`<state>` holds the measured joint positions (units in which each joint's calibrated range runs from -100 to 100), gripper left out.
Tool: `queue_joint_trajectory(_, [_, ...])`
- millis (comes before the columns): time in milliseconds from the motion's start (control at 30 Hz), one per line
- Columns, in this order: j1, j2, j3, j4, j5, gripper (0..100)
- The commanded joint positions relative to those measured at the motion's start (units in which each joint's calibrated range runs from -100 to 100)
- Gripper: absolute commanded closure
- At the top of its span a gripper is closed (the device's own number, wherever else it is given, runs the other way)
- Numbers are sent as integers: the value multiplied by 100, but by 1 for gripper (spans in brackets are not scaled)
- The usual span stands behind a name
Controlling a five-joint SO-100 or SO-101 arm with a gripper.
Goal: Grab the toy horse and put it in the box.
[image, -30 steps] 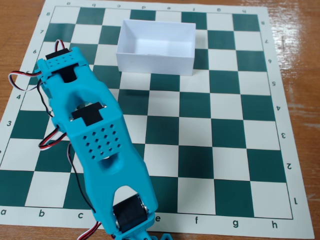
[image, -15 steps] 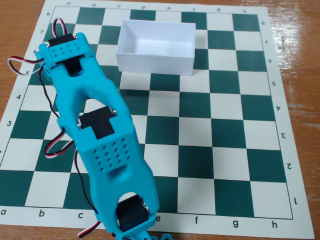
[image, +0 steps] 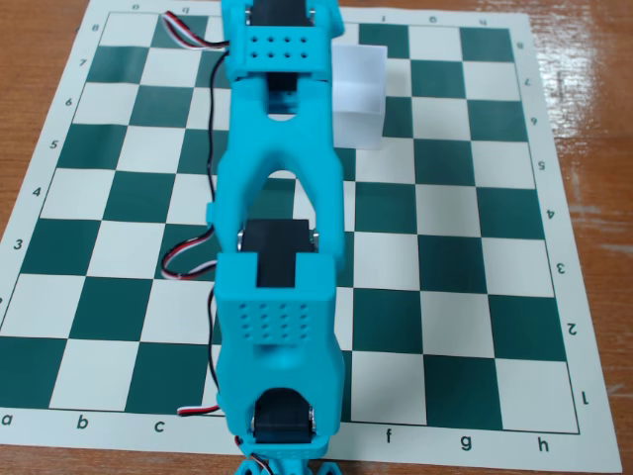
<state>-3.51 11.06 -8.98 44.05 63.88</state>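
The white box (image: 360, 97) stands on the far part of the chessboard mat, just right of my arm, and its left side is covered by the arm. My cyan arm (image: 280, 198) stretches from the near edge of the fixed view up to the top edge. The gripper's fingers do not show; they are under the arm or past the top edge. The toy horse is hidden or out of view.
The green and white chessboard mat (image: 465, 247) lies on a brown wooden table (image: 593, 109). Red, white and black servo cables (image: 188, 252) loop out on the left side of the arm.
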Motion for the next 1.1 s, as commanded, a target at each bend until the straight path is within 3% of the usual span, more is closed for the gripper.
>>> queue_joint_trajectory(0, [251,513,-800,-94,37,100])
queue_joint_trajectory(233, [394,1389,-1556,-368,-315,98])
queue_joint_trajectory(300, [401,1540,-1865,-335,-432,82])
queue_joint_trajectory(333, [401,1557,-1911,-335,-442,79])
queue_joint_trajectory(700, [287,911,-1665,22,-501,80])
queue_joint_trajectory(833, [172,-708,-263,396,-637,86])
queue_joint_trajectory(933, [151,-2239,1366,803,-637,100])
queue_joint_trajectory(1067, [122,-4248,3715,1409,-593,100])
